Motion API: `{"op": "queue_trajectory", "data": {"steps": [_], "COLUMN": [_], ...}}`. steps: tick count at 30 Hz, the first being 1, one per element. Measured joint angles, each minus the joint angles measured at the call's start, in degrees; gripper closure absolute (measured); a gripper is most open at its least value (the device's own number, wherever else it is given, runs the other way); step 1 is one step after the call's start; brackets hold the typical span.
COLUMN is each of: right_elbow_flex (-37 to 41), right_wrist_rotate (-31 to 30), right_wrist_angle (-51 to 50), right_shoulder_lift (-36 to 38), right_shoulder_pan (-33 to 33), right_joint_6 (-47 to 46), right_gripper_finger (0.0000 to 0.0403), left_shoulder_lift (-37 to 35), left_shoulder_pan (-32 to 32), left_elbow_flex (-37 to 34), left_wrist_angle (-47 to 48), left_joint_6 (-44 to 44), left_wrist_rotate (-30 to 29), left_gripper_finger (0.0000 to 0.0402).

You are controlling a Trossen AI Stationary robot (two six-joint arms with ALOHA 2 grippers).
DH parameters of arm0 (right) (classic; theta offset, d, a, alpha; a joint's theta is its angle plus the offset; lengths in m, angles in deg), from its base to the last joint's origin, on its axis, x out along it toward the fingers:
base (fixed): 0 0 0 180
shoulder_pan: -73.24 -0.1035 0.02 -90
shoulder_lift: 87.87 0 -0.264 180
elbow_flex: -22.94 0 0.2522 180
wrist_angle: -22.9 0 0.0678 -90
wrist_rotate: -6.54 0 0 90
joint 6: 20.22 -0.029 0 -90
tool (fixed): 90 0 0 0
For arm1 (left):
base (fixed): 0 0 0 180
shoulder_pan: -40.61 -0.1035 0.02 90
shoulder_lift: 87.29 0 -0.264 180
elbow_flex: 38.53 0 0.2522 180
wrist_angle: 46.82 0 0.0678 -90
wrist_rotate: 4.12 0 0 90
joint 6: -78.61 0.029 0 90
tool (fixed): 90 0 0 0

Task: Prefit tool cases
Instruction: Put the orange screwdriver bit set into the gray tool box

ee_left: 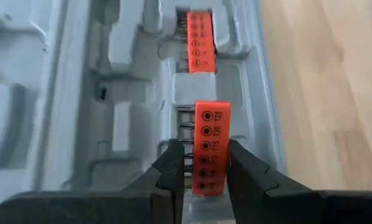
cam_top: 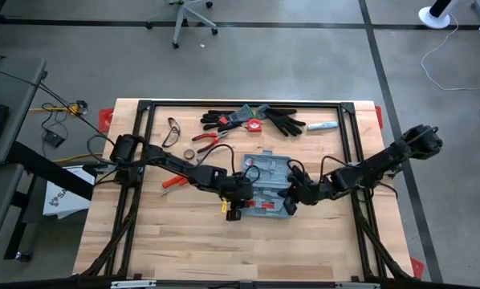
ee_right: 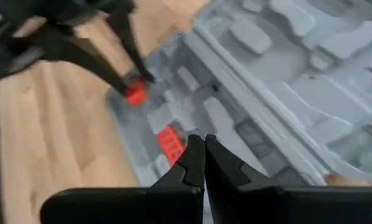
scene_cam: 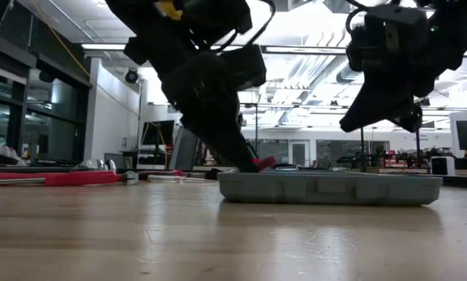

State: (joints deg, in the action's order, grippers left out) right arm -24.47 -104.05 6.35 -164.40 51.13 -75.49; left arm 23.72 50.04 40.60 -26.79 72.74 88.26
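The grey-blue tool case point(cam_top: 269, 186) lies open and flat on the wooden table, moulded inside up, also in the low view point(scene_cam: 327, 188). My left gripper point(ee_left: 204, 163) is over the case's near-left part, shut on a red bit holder strip point(ee_left: 209, 144). A second red strip point(ee_left: 200, 40) sits in a slot of the case just beyond. My right gripper point(ee_right: 203, 147) is shut with nothing in it, above the case's right part point(cam_top: 293, 195), clear of it in the low view point(scene_cam: 390, 109). My left gripper pinches the red strip by its two long sides point(ee_left: 196, 177) near one end, between the two fingers point(ee_left: 173, 168). The fingers slant down from the table's left and lie along the strip. The strip sticks out past the fingertips over a recess; whether it touches the case I cannot tell.
Along the far edge lie black gloves point(cam_top: 284, 122), a tape measure point(cam_top: 254, 124), red-handled pliers point(cam_top: 208, 136), safety glasses point(cam_top: 172, 131), a tape roll point(cam_top: 189, 152) and a white tube point(cam_top: 323, 126). A red-handled tool point(cam_top: 172, 182) lies left of the case. Bare wood stretches toward the near edge.
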Motion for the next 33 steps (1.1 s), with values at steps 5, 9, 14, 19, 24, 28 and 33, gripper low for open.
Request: {"op": "queue_trajectory", "data": {"steps": [5,9,14,19,24,28,33], "right_elbow_flex": [0.0,0.0,-2.0,-8.1,-13.7,-16.0,-17.2], "right_wrist_rotate": [1.6,3.6,8.1,11.8,12.7,13.6,13.7], "right_wrist_angle": [1.5,6.1,9.7,9.2,7.6,7.6,7.2], "right_shoulder_lift": [-0.8,-2.7,-7.8,-14.8,-21.0,-22.3,-22.3], "right_shoulder_pan": [0.7,1.8,2.6,2.6,2.9,3.4,4.1], "right_joint_6": [0.7,2.0,4.8,9.7,11.9,13.0,14.4], "right_gripper_finger": [0.0403,0.0403,0.0403,0.0403,0.0403,0.0403,0.0403], "left_shoulder_lift": [2.0,2.7,2.8,2.6,1.4,1.0,0.9], "left_shoulder_pan": [0.0,0.0,0.1,0.0,-0.3,-0.8,-0.9], "left_elbow_flex": [0.1,0.2,0.2,0.1,-0.1,-0.1,0.2], "left_wrist_angle": [-0.3,-0.7,-0.6,-0.5,0.6,0.9,0.1], "left_joint_6": [-0.3,-1.5,-1.5,-1.4,0.0,0.0,1.1], "left_wrist_rotate": [1.3,1.2,0.4,-0.1,-1.8,-2.0,-2.0], "left_gripper_finger": [0.0326,0.0326,0.0326,0.0326,0.0326,0.0326,0.0328]}}
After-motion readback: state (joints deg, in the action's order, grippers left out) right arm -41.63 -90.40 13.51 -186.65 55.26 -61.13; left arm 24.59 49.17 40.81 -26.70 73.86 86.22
